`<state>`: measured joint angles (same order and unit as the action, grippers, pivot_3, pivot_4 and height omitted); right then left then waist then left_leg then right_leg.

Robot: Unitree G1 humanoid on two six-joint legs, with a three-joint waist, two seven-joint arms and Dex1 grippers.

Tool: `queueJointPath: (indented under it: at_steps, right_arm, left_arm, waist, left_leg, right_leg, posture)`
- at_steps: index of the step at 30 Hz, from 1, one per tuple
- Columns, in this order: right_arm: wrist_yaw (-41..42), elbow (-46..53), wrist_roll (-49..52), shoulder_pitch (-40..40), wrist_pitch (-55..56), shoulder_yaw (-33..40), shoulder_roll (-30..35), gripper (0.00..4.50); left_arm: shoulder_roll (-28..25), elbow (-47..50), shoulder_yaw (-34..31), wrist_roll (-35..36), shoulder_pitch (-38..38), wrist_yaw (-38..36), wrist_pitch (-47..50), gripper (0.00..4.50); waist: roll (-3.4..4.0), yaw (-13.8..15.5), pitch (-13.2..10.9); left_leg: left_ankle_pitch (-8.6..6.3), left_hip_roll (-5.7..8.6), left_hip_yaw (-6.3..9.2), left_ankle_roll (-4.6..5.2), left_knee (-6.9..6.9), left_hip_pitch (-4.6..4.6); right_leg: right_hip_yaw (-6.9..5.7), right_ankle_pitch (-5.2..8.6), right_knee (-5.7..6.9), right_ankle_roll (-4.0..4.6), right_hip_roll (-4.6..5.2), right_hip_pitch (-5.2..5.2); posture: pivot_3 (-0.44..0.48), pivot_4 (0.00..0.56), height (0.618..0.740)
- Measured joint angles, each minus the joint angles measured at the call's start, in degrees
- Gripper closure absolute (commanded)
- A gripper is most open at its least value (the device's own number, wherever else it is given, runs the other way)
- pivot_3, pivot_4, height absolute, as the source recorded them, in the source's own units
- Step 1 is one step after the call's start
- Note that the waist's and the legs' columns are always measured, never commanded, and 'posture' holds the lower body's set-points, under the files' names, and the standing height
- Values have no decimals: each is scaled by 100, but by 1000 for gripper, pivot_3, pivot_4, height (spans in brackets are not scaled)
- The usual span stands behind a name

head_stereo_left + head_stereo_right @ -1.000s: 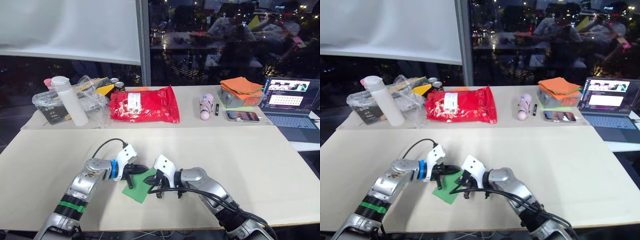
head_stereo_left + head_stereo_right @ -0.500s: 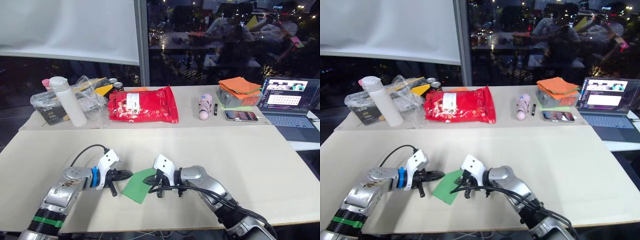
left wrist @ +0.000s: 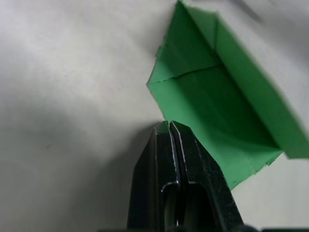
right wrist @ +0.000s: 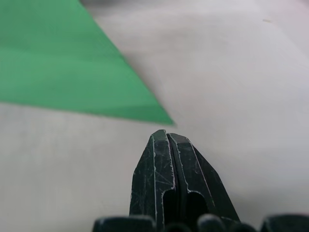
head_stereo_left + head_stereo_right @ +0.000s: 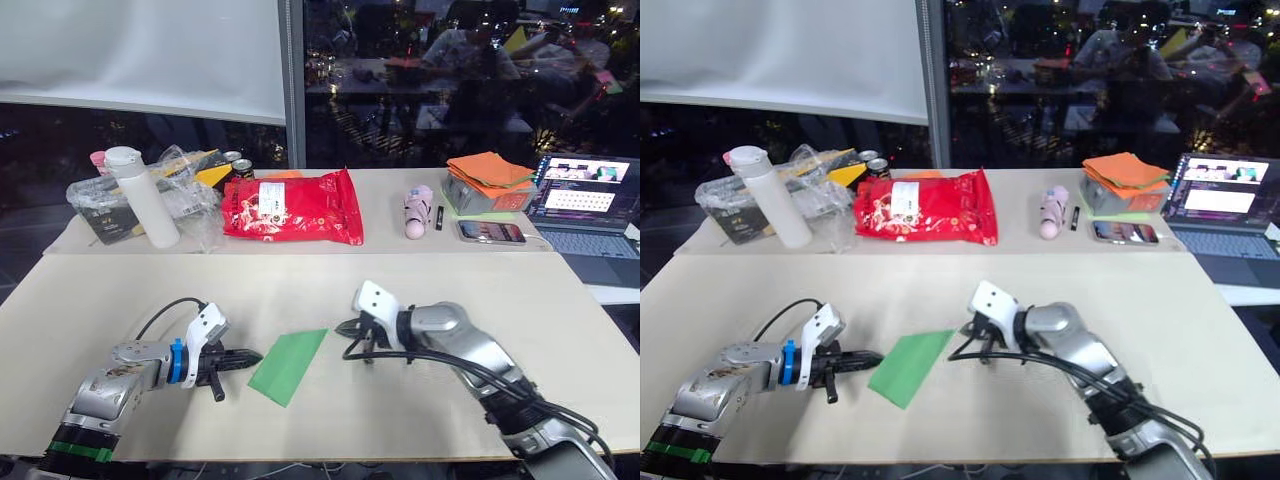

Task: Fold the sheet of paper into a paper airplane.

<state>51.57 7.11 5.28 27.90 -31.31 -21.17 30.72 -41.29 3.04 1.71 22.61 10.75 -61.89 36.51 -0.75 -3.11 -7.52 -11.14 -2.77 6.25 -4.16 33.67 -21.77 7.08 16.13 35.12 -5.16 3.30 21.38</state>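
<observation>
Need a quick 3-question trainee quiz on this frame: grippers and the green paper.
1. True or false: the left gripper is shut on the sheet of paper.
2. Which lies nearest the right gripper? A) the paper's pointed corner B) the red bag C) the white bottle
3. Fill in: the paper lies on the table between the two ____.

Key
1. False. Its fingers are shut, but their tips sit at the paper's edge with nothing held.
2. A. The shut fingers point at the corner and stand apart from it.
3. grippers
</observation>
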Motion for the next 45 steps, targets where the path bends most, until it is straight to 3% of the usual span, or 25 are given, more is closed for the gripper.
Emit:
queueJointPath:
  at_steps: [11, 18, 24, 32, 35, 45]
  right_arm:
    - [3, 1057, 54, -705, -960, 184, 806, 4500]
    - [-155, 1512, 62, -851, -1514, 306, 1096, 4500]
    - [-169, 1831, 73, -896, -1725, 600, 1535, 4500]
    - [-235, 2168, 417, -1092, -2037, 741, 1439, 4500]
    - [-332, 2228, 578, -1095, -2079, 742, 1223, 4500]
    - [-528, 2210, 875, -1068, -2068, 550, 652, 4500]
  left_arm:
    - [339, 531, 506, 456, 236, -173, 387, 4459]
    - [714, 38, 1434, -53, 730, -237, 37, 4459]
    - [1100, -364, 1825, -442, 1138, -247, -435, 4459]
    - [1113, -337, 1753, -412, 1099, -215, -283, 4459]
    - [840, -137, 1680, -289, 1009, -319, -123, 4459]
    - [275, 396, 496, 900, 1131, -644, 763, 4459]
  waist:
    - [-12, 53, -8]
    - [-16, 79, -11]
    - [-17, 94, -10]
    - [-16, 40, -10]
    - [-17, 31, -11]
    - [-25, 63, -17]
  left_leg:
    - [0, 1, 0, 0, 9, -8]
    - [0, 4, 0, 0, 17, -11]
    - [0, 8, 0, 0, 17, -13]
    - [0, 6, 0, 1, 17, -7]
    - [0, 4, 0, 1, 14, -6]
    - [0, 4, 0, 1, 14, -11]
  right_leg:
    - [1, 11, -9, 21, 1, -2]
    - [1, 15, -11, 27, 1, -6]
    - [2, 8, -15, 15, 4, -10]
    - [2, -1, -11, -3, 2, -10]
    - [2, -2, -9, -4, 2, -8]
    - [1, 3, -11, 5, 2, -5]
  posture:
    - [0, 150, 732]
    - [0, 150, 732]
    - [0, 150, 732]
    - [0, 150, 732]
    - [0, 150, 732]
    - [0, 150, 732]
